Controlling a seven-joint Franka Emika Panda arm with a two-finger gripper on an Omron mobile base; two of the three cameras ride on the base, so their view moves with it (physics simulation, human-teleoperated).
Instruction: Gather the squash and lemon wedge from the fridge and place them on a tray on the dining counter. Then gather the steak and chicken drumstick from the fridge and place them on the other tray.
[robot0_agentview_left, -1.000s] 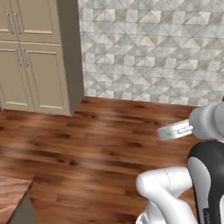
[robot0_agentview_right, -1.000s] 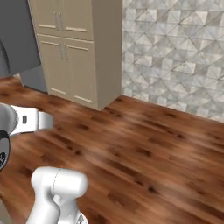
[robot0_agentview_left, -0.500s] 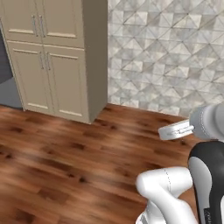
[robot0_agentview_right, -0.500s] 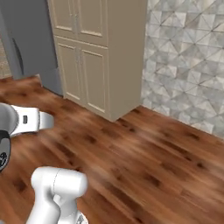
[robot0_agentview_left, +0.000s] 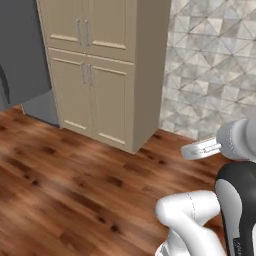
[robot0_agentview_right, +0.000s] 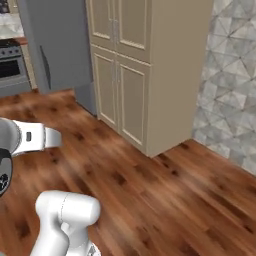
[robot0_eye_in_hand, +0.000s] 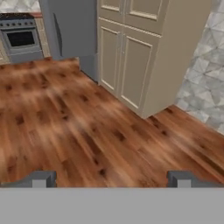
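In your hand view the tool (robot0_eye_in_hand: 111, 179) stands released, its two dark finger tips (robot0_eye_in_hand: 40, 178) rising wide apart at the bottom of the frame with nothing between them but bare wooden floor (robot0_eye_in_hand: 87, 131). The fridge (robot0_eye_in_hand: 72, 28), the grey appliance you are after, sits in the upper left of that view, its door open and a slim dark curved handle (robot0_eye_in_hand: 57, 27) running down its left part. Just left of it, in the far upper left corner, you can see a steel oven range (robot0_eye_in_hand: 22, 41) with a dark window. Touching the fridge's right side is a tall beige panelled cabinet (robot0_eye_in_hand: 140, 48), which takes up the upper middle of the frame, and right of that a grey tiled wall (robot0_eye_in_hand: 203, 83) with a geometric pattern. In your left base view the fridge fills the upper left corner, the cabinet stands in the upper middle beside it, and the white arm (robot0_agentview_left: 220, 200) rises from the lower right over the reddish-brown planks. In your right base view the fridge stands in the upper left with its handle facing you, the range at the far left edge, the cabinet in the upper middle and the tiled wall at the right edge. You cannot tell from these views what lies inside the fridge.
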